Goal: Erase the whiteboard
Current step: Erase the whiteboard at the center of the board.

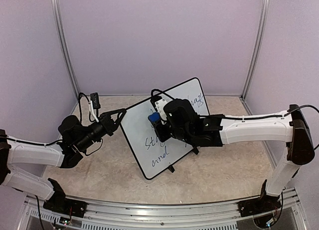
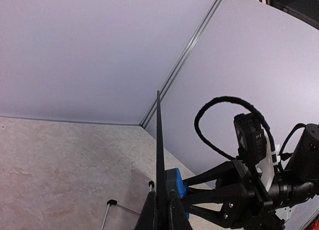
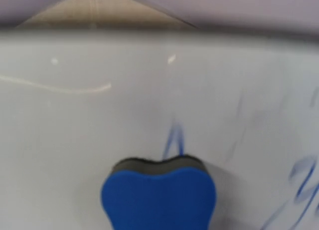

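The whiteboard (image 1: 137, 127) stands tilted at mid-table, with blue handwriting (image 1: 155, 141) over its lower and right parts. My left gripper (image 1: 120, 115) is shut on its left rim. In the left wrist view the board's rim (image 2: 159, 140) runs edge-on up from between my fingers (image 2: 149, 216). My right gripper (image 1: 158, 118) is shut on a blue-and-black eraser (image 1: 153, 118), pressed flat against the board's upper middle. The right wrist view shows the eraser (image 3: 158, 197) on the white surface, a blue stroke (image 3: 173, 140) just above it; that gripper's own fingers are hidden.
Thin stand legs with black feet (image 2: 112, 202) prop the board from behind; two feet show at its near edge. Purple walls with metal posts (image 1: 64, 45) close in the beige table (image 1: 99, 175). My right arm (image 1: 249, 127) reaches across from the right.
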Controlling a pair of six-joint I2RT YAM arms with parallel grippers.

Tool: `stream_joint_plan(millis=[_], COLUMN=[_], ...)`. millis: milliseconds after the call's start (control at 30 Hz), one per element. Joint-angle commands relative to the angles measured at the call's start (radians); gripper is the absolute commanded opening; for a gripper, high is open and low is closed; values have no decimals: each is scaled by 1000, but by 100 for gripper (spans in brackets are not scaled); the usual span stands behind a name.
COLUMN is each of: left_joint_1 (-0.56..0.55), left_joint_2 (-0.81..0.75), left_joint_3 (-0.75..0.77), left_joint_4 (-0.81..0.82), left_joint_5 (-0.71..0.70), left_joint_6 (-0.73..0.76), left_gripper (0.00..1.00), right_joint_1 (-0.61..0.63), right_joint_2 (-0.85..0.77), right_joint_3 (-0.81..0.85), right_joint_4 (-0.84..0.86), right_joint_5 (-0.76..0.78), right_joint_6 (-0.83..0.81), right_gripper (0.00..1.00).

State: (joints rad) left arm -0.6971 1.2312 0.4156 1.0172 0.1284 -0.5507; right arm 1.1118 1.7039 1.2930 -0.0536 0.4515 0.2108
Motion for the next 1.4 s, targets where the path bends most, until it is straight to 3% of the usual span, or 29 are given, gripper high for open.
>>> stream_joint_plan(millis=[0,267,733,1167,1367], left_joint_1=[-24,-24,-24,-23,-24], left_joint_2=[-2,0,2,-9,-6], left_joint_3=[2,1,0,-2,-1], left_joint_4=[43,47,49,46,50], left_joint_5=[114,117,117,117,121], left_joint_6=[34,32,32,34,31], left_gripper=[0,0,0,0,0], right_joint_1=[16,27,26,22,3], right_joint_2=[-6,-30,90,-6,-20], right_joint_3=[-122,-185,116,-175,-173], right_joint_4=[-45,-24,-30,-13,6], right_joint_5=[-25,-32,-10,-13,-14], right_joint_6=[80,105,-61,83,77], right_gripper=[23,23,23,23,23])
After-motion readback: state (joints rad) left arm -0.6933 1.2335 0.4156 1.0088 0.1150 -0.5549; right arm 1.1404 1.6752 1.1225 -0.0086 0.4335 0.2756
